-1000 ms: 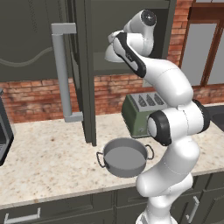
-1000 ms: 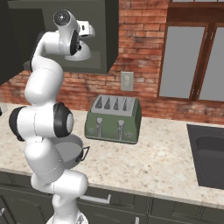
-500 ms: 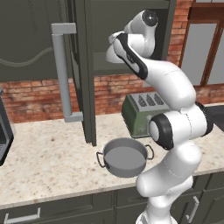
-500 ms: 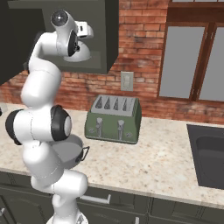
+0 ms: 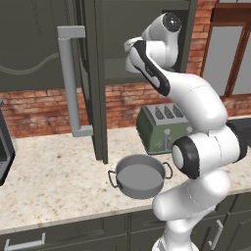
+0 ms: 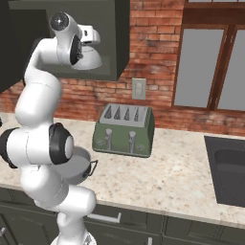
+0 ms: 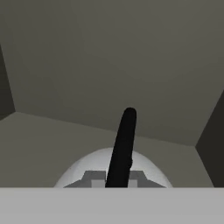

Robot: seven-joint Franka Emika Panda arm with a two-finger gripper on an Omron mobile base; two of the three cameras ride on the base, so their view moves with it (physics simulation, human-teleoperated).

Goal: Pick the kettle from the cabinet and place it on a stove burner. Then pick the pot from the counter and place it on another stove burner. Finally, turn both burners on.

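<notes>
My gripper [image 6: 91, 37] reaches into the open dark grey cabinet [image 6: 115, 43], shut on the thin black handle [image 7: 124, 144] of the kettle [image 6: 88, 58]. The silvery-white dome of the kettle [image 7: 87, 168] hangs just under the hand, above the cabinet shelf. In the hand view my gripper [image 7: 116, 177] pinches the handle between its grey fingertips [image 7: 94, 177]. The grey pot [image 5: 140, 176] sits on the beige counter [image 5: 49, 176] below the cabinet door; in the right base view the pot [image 6: 82, 165] is partly hidden by my arm. The stove burners are out of view.
The cabinet door [image 5: 95, 73] stands open toward me, with its long light-grey bar handle [image 5: 71, 83]. A green toaster [image 5: 164, 125] stands behind the pot by the brick wall. A dark sink [image 6: 229, 167] lies at the far right. A dark edge [image 5: 4, 157] shows at the counter's far left.
The arm's upper joints have shifted a little. The kettle stays in the grip, in nearly the same place inside the cabinet.
</notes>
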